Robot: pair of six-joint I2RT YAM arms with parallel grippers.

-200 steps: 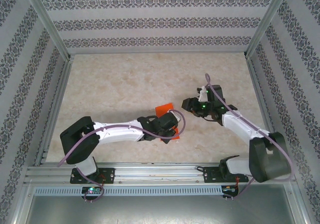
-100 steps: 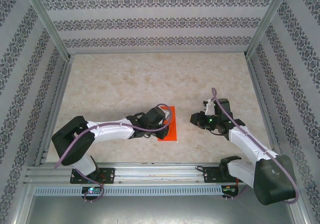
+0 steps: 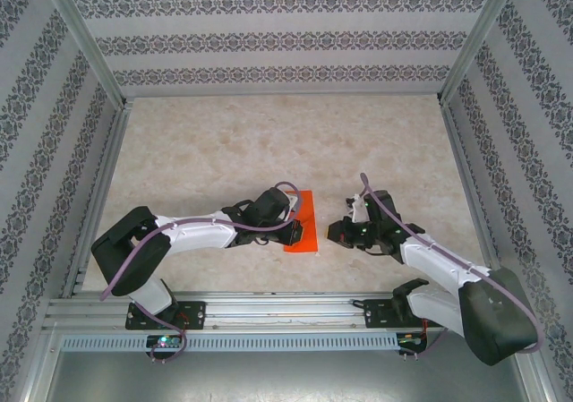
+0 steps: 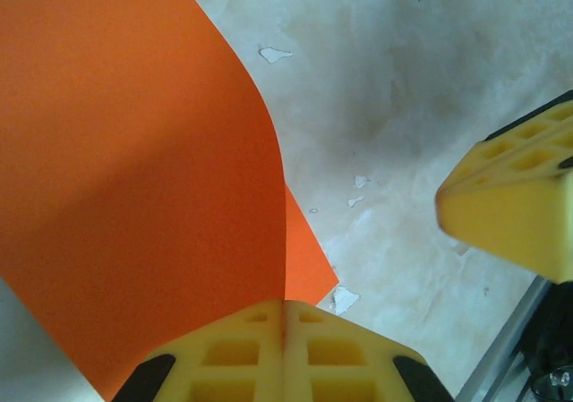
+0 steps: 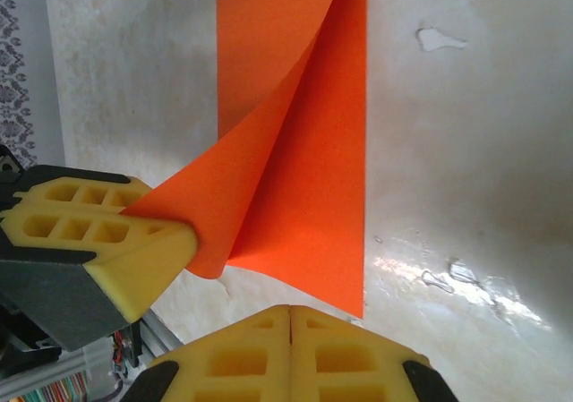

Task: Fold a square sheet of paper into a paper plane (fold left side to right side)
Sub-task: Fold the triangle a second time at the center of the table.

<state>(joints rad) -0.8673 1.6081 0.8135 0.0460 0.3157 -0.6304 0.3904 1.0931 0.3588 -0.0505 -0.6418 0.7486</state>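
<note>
- Change on the right first: the right pincer point(image 5: 291, 321) comes in from further back and to the right, down to a spot just beside the right edge of the square sheet of paper point(image 5: 304, 106). Its jaws, part spread a second ago, are now pressed together on nothing.
- The left pincer point(image 4: 285, 317) is pinching the turned-over layer of the sheet, as it was a second ago, and holds it in about the same place. The sheet was on the tabletop point(image 3: 206, 151) before. It now lies near the front edge, between the two arms, with its left side rolled over toward the right.
- The upper layer bows in a soft curve in both wrist views, and no sharp crease shows yet.
- Judgement: the left-to-right fold is laid over but not set. The closed right pincer looks placed to press or pin the paper. What remains of this step is to line up the edges and flatten the bend.
</note>
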